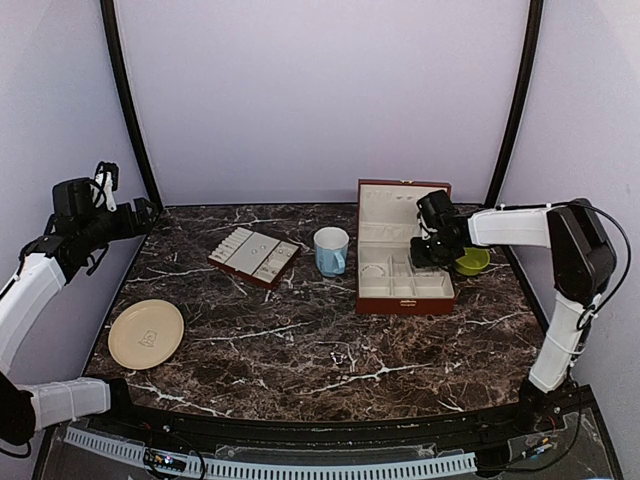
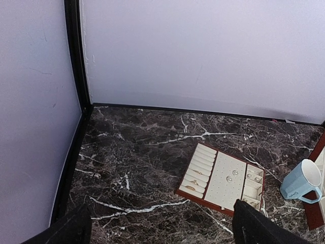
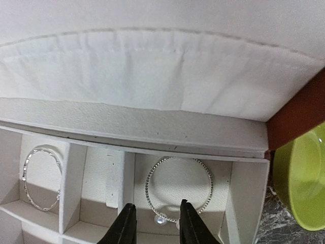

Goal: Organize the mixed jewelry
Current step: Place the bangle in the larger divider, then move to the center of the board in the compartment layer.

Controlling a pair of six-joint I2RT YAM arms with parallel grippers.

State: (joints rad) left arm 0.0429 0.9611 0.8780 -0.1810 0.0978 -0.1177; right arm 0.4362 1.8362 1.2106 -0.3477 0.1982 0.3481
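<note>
The red-brown box [image 1: 405, 305] stands open at the right, with my right gripper [image 1: 426, 250] hanging over its cream compartments. In the right wrist view that gripper [image 3: 156, 203] is open, with nothing between its fingers. Below it a beaded silvery bangle [image 3: 147, 189] lies flat in one compartment, with a small pearl stud [image 3: 160, 220] at its near edge. A second bangle [image 3: 24, 173] lies in the compartment to the left. The slotted tray [image 2: 203, 199] holds small rings [image 2: 195, 182] and pearl studs [image 2: 229, 179]. My left gripper [image 2: 162, 226] is wide open, raised at the far left.
A light blue mug [image 1: 331, 250] stands between the tray and the box. A green bowl [image 1: 472, 261] sits just right of the box, close to my right wrist. A cream plate [image 1: 146, 333] lies at the front left. The box lid [image 3: 152, 71] rises behind the compartments.
</note>
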